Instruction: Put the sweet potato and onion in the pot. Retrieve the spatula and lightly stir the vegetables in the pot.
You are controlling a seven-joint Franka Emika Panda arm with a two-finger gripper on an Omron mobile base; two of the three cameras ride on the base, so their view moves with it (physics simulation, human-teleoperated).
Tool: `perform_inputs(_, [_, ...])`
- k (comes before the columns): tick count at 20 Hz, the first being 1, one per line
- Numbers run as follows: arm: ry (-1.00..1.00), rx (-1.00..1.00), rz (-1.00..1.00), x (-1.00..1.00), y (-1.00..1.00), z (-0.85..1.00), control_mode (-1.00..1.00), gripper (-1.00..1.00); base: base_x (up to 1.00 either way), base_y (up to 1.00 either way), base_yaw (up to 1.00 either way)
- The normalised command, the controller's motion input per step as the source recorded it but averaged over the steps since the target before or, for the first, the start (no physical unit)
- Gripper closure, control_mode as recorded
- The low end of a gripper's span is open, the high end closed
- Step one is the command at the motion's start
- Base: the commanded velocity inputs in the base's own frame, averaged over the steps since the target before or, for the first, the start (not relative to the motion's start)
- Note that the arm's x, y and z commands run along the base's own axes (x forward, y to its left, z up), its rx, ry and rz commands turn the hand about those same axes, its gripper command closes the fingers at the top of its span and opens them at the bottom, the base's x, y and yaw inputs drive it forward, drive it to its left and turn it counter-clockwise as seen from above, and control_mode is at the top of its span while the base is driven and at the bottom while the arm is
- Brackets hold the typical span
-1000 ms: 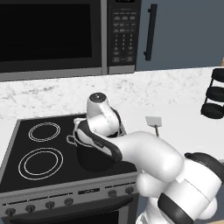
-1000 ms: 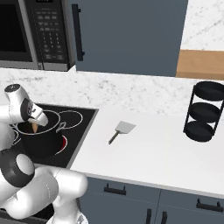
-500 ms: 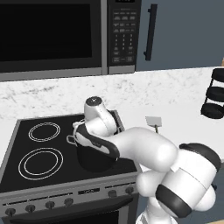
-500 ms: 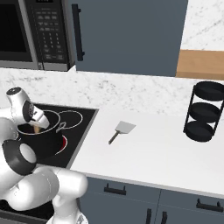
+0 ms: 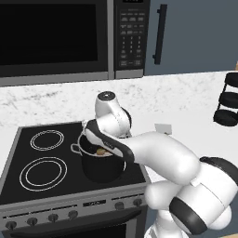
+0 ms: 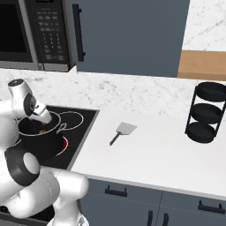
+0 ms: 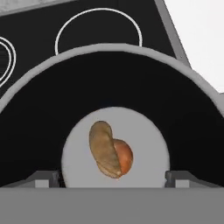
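The dark grey pot [image 5: 100, 166] [image 6: 37, 140] [image 7: 39, 127] stands on the stove's front right burner. On its pale floor lie the brown sweet potato [image 7: 103, 148] and, touching it on one side, the orange-red onion [image 7: 124, 159]; a bit of them shows inside the rim [image 5: 101, 151]. My gripper [image 7: 111, 178] [image 5: 99, 140] [image 6: 42, 122] hangs straight over the pot mouth, open, its fingertips [image 7: 43, 177] wide apart with nothing between them. The spatula [image 6: 123, 131] [image 5: 162, 128] lies flat on the white counter to the right of the stove.
The black cooktop [image 5: 44, 153] has ring burners left of the pot. A microwave [image 5: 69, 37] hangs above the stove. A black three-tier rack [image 6: 205, 112] stands at the counter's far right, with a wooden board [image 6: 202, 64] behind it.
The jaws have sprung open over the pot, and the piece they held now lies on the pot floor. The hand has stayed above the pot.
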Motion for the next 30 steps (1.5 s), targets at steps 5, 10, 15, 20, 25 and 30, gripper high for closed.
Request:
perform_inputs(5, [-0.06, 0.02, 0.0, -0.89, -0.22, 0.68, -1.0, -1.0, 0.0, 0.0, 0.0])
perform_inputs(10, [-0.01, 0.0, -0.03, -0.7, -0.92, 0.29, -1.0, -1.0, 0.0, 0.0, 0.0])
perform_inputs(15, [0.08, 0.0, -0.09, -0.05, -1.0, 0.06, -1.0, -1.0, 0.0, 0.0, 0.0])
perform_inputs(20, [0.15, 0.0, -0.09, 0.05, -1.0, 0.0, -1.0, -1.0, 0.0, 0.0, 0.0])
perform_inputs(25, [0.18, 0.0, -0.06, 0.35, -1.0, -0.13, -1.0, -1.0, 0.0, 0.0, 0.0])
perform_inputs(30, [0.17, 0.0, -0.01, 0.34, -0.79, -0.38, -1.0, -1.0, 0.0, 0.0, 0.0])
